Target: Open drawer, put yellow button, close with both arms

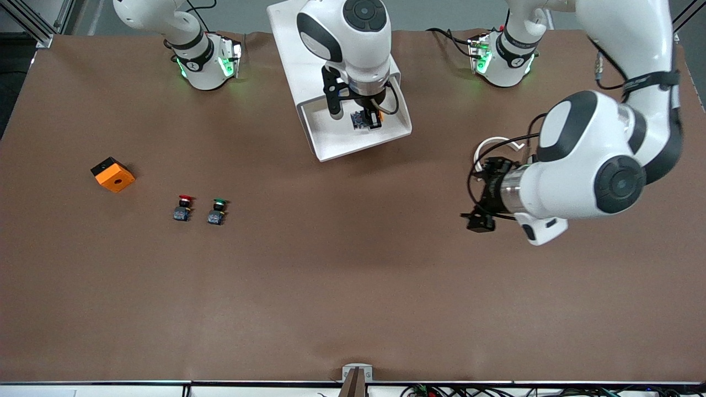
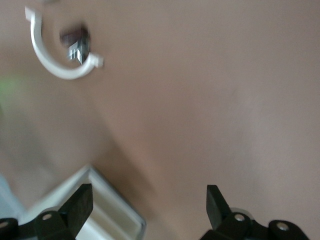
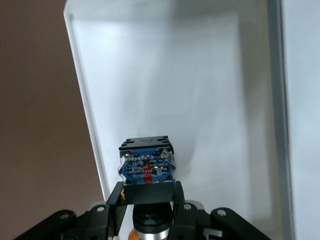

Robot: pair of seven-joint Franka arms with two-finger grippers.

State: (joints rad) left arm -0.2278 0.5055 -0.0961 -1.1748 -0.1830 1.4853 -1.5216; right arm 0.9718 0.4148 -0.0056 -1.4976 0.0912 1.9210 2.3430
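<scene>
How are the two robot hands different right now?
The right gripper is shut on the yellow button, while the left gripper is open and holds nothing. The right gripper hangs over the open drawer; the left gripper is over bare table toward the left arm's end. Both are small black two-finger grippers on white arms.

From high across the table (image 1: 331, 286) we look down at both arm bases along the top edge. On the left wrist we sit high above bare tabletop, looking past two spread fingertips (image 2: 80, 202) to a corner of the drawer (image 2: 112, 212). On the right wrist we look from very close into the same drawer (image 3: 165, 80). All three views share that open drawer (image 1: 331, 144).
</scene>
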